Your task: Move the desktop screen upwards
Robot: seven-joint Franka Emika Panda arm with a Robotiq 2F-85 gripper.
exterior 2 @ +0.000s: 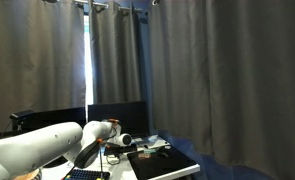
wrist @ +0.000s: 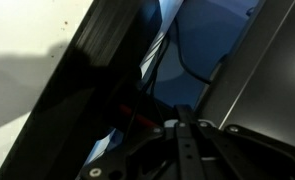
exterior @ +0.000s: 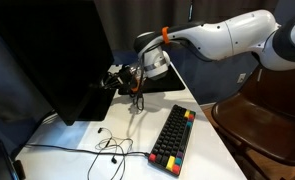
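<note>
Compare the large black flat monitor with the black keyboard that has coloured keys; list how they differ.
Size: the large black flat monitor is far bigger than the black keyboard with coloured keys. Pose: the monitor stands upright; the keyboard lies flat on the white table. Look: the monitor's panel is blank and dark; the keyboard shows red, yellow and green keys. Shared: both are mostly black and sit on the same table.

Keyboard and cables lie beside the desktop screen.
</note>
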